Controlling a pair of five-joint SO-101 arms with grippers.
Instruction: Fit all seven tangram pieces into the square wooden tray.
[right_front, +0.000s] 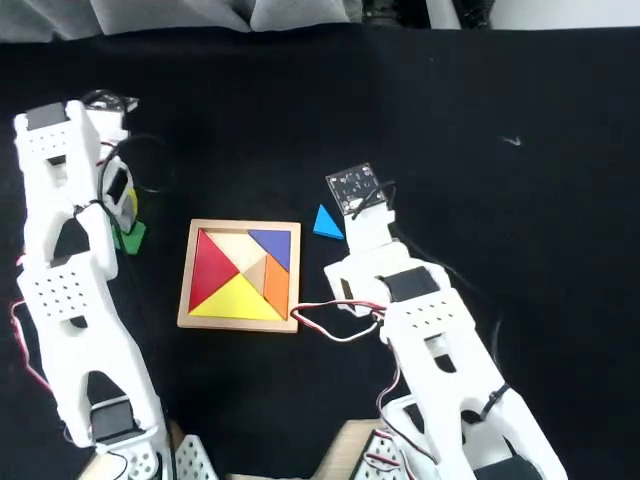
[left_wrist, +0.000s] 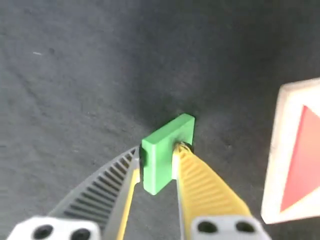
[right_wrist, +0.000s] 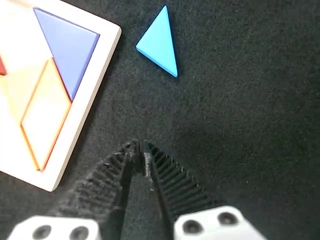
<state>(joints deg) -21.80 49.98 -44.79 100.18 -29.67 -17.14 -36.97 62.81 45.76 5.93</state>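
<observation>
High view: black cloth (right_front: 500, 250) under the wooden tray (right_front: 240, 225), grey fabric (right_front: 200, 12) behind.

Left arm (right_front: 68, 290): extended forward, wrist pitched down | left gripper (left_wrist: 159, 156): jaws clamped on green piece (left_wrist: 166, 147), one finger each side | right arm (right_front: 440, 350): extended forward, angled inward | right gripper (right_wrist: 141, 148): jaws closed together, tips touching, nothing held

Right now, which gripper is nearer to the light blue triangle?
Right. The right gripper, shut, is close to the light blue triangle, on the same side of the tray; the left gripper is beyond the tray's opposite side, shut on the green piece.
</observation>
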